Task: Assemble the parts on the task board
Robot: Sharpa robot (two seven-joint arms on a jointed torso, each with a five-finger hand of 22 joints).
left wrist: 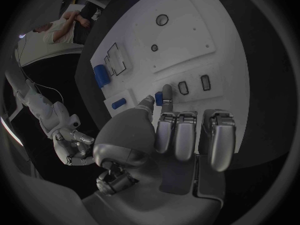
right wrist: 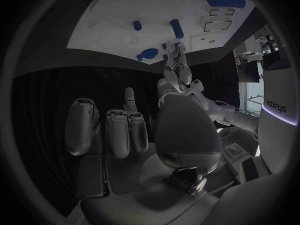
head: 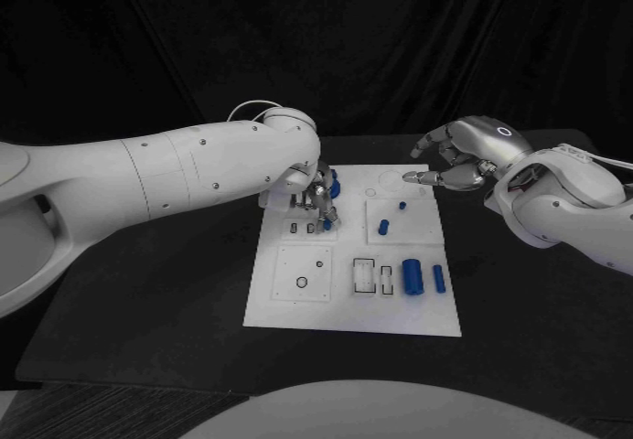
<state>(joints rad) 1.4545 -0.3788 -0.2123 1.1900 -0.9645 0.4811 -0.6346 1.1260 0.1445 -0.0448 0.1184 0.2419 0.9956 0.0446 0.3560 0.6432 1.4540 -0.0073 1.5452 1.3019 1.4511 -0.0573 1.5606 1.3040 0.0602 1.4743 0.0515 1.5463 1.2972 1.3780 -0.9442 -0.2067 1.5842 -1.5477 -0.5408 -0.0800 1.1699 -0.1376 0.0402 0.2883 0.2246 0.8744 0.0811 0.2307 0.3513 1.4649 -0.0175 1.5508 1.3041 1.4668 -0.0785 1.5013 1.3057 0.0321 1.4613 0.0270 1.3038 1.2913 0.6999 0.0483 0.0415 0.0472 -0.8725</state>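
Note:
The white task board (head: 346,306) lies mid-table. My left hand (head: 309,194) reaches down over its far left corner and pinches a small blue part (left wrist: 159,99) between thumb and a fingertip, just above two small rectangular slots (left wrist: 194,85). The part also shows at the fingertips (head: 326,222). A wider blue part (head: 334,187) sits beside the hand. On the board lie a blue peg (head: 384,227), a small blue stub (head: 402,203), a thick blue cylinder (head: 413,274) and a thin blue rod (head: 439,279). My right hand (head: 459,163) hovers above the far right corner, fingers curled, holding nothing.
Empty cut-outs mark the board's near half: two round holes (head: 302,282) and rectangular recesses (head: 364,276). Black table (head: 158,302) surrounds the board. My left arm (head: 172,178) spans the table's left side.

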